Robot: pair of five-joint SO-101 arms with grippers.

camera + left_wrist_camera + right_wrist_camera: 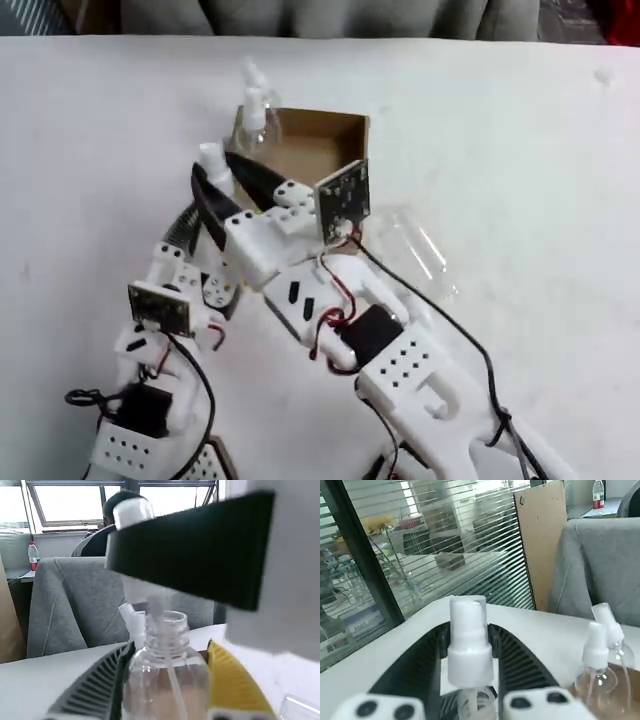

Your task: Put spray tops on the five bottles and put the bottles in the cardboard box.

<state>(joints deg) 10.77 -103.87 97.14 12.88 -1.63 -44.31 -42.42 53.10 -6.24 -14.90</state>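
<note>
My left gripper (167, 680) is shut on a clear bottle (165, 665), which stands upright between its grey and yellow fingers. Just above the bottle's open neck, my right gripper (468, 652) is shut on a white spray top (467, 640), and the top's tube reaches down into the bottle. In the high view both grippers meet at the near left corner of the cardboard box (312, 140), with the spray top (212, 160) showing there. Two bottles with tops (255, 105) stand in the box's far left corner. Another clear bottle (415, 250) lies on the table right of the box.
The right arm (400, 370) crosses the table from the lower right toward the box, and the left arm (150, 340) stands at the lower left. Grey chairs (300, 15) line the table's far edge. White tabletop (520, 150) lies open to the right and far left.
</note>
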